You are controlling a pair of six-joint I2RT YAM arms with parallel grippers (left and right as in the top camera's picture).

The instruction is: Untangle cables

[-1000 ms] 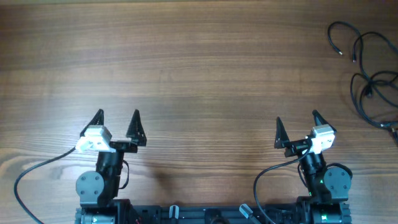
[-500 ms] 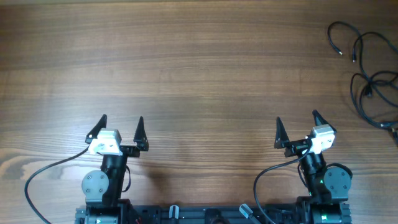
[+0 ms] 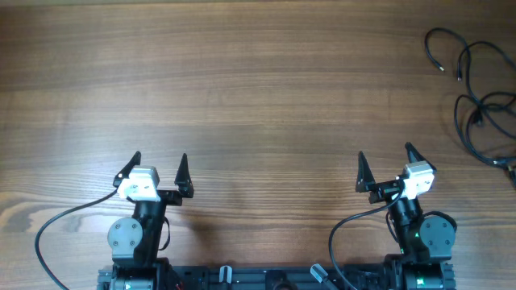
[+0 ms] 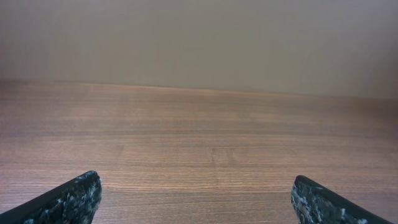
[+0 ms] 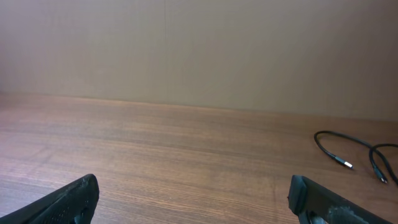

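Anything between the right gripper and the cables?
Nothing visible. The right gripper stands open near the front of the table. The cables lie loose at the table's far right side, apart from the gripper, with only bare wood between them.

Both arms (image 3: 147, 211) are black, with round joint housings (image 3: 122, 238) at the base. A white boxy camera block (image 3: 139, 184) sits on each wrist. The left gripper (image 3: 159, 157) and right gripper (image 3: 384, 151) bear black, tapered, pointed fingers (image 4: 68, 199) (grey-speckled up close). A black wire (image 3: 81, 208) trails from each wrist.
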